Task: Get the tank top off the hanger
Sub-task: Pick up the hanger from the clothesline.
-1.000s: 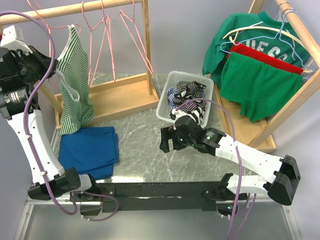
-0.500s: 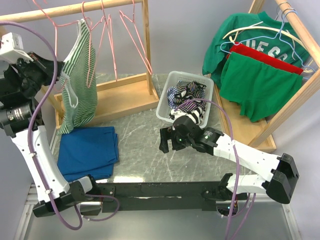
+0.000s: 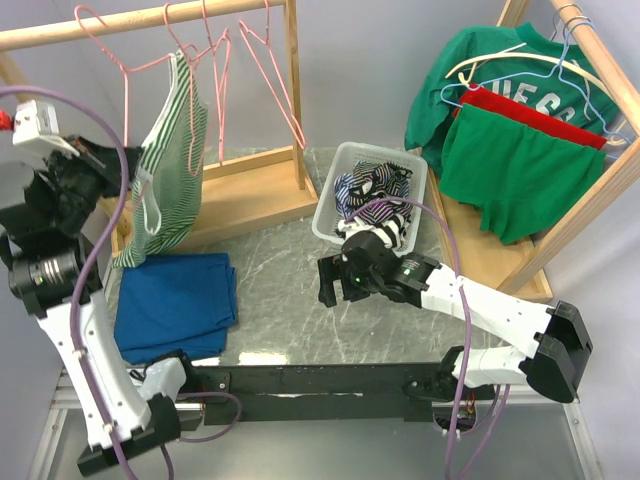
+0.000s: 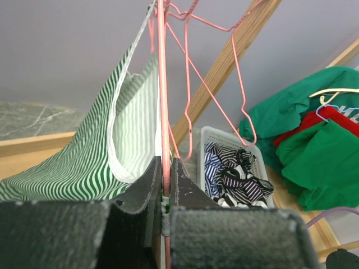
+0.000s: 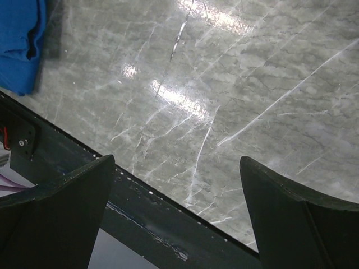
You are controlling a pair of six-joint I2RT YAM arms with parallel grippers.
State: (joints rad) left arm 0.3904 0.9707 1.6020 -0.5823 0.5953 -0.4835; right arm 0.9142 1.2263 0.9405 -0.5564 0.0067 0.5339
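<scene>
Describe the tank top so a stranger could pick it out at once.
Find the wooden clothes rail at the table's back left. One garment hangs near it, on a pink wire hanger held by the left gripper: the tank top, finely striped green and white. The neighbouring hangers are bare.

A robotics lab bench is on show here, fitted out as a clothes-handling station. The left arm (image 3: pixel 78 330) and the right arm (image 3: pixel 490 310) are seen bolted to a black rail (image 3: pixel 320 380) at the edge of a marble-patterned table (image 3: pixel 290 270). A plain grey backdrop (image 3: pixel 370 60) is set behind. A wooden garment rack (image 3: pixel 294 100), a pink wire hanger (image 4: pixel 163 84) and a white basket (image 3: pixel 330 200) of laundry are laid out on top.
</scene>
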